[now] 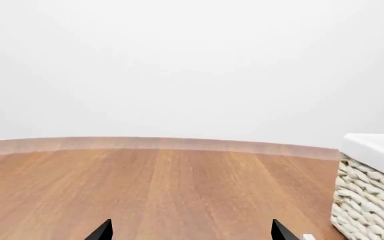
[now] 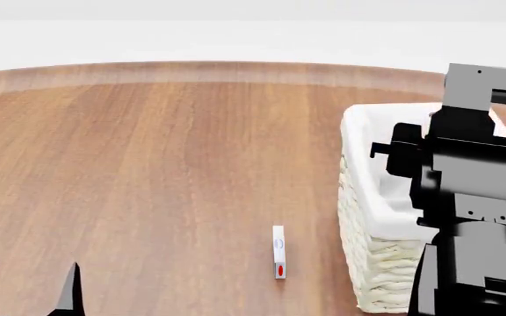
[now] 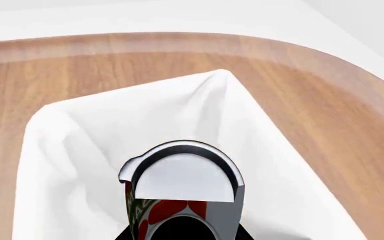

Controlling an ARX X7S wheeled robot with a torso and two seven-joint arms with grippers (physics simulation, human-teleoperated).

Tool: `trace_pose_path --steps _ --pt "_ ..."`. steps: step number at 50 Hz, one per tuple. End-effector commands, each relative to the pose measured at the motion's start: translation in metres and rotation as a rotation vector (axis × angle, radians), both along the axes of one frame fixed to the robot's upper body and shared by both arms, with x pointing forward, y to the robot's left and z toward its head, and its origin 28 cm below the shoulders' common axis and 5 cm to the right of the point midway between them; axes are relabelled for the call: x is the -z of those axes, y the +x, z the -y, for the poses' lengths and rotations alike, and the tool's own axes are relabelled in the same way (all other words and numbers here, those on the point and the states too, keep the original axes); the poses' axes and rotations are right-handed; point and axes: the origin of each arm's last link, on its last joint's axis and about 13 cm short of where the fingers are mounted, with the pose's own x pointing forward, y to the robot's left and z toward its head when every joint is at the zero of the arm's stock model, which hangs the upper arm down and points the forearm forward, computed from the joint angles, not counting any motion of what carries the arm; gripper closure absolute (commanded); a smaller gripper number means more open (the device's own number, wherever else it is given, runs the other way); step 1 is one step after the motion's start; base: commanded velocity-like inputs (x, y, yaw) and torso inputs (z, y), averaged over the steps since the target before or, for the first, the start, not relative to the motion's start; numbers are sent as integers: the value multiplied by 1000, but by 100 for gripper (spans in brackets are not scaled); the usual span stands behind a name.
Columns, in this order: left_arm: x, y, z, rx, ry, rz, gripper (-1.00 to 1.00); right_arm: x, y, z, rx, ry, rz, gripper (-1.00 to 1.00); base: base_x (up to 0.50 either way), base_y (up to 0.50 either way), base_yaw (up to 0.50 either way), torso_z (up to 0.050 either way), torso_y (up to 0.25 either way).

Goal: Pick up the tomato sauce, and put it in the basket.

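The tomato sauce (image 3: 178,185), a can with a red and green label and a silver-white flat top, is held in my right gripper (image 3: 182,234), whose black fingers show only at its sides. The can hangs above the white cloth liner of the basket (image 3: 72,140). In the head view my right arm (image 2: 468,191) reaches over the cream wicker basket (image 2: 367,263) at the right and hides the can and the gripper. My left gripper (image 2: 26,284) is open and empty, low at the near left; its two black fingertips (image 1: 102,232) stand wide apart over the wood.
A small white tag with a red dot (image 2: 279,260) lies on the wooden table left of the basket. The basket's wicker wall (image 1: 369,195) also shows in the left wrist view. The table's curved far edge (image 2: 209,71) meets a white wall.
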Motion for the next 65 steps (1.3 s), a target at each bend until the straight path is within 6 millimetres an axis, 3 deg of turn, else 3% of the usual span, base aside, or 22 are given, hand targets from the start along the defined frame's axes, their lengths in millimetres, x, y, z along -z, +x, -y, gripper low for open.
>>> trace_pose_path --steps 1,2,3,13,22,27,36,38,46,49,53,65 --pt "2 1 -1 -4 -2 -4 -100 2 -2 1 -8 -14 -33 100 0 0 0 0 0" --pt "2 1 -1 -6 0 -4 -100 1 -2 1 -5 -16 -31 100 0 0 0 0 0" --pt "2 1 -1 -5 -2 -4 -100 1 -2 2 -3 -17 -31 -100 0 0 0 0 0" --pt "4 1 -2 -8 -1 -8 -100 -8 1 2 9 -14 8 -100 0 0 0 0 0" --pt "4 1 -2 -5 -5 -8 -100 -27 8 -6 -43 -60 106 -100 0 0 0 0 0" --pt "3 0 -1 -2 -8 -7 -100 -36 14 -20 -108 -86 183 -100 0 0 0 0 0" --pt "0 -2 -2 -5 -6 -2 -100 -28 15 -58 -145 -289 281 -100 0 0 0 0 0" --pt "1 -2 -2 -5 -7 -3 -100 -24 7 -67 -141 -388 320 -100 0 0 0 0 0" --pt "1 -2 -2 -4 -8 -5 -100 -8 -34 -99 -229 -301 466 -100 0 0 0 0 0" --pt "2 -2 -2 -4 -4 -3 -100 7 -51 -110 -265 -315 501 -100 0 0 0 0 0" --pt "1 -5 -2 -4 -1 -2 -100 46 -88 -134 -342 -420 590 -100 0 0 0 0 0" --pt "1 -8 -4 -10 2 2 -100 119 -184 -174 -449 -367 686 -100 0 0 0 0 0"
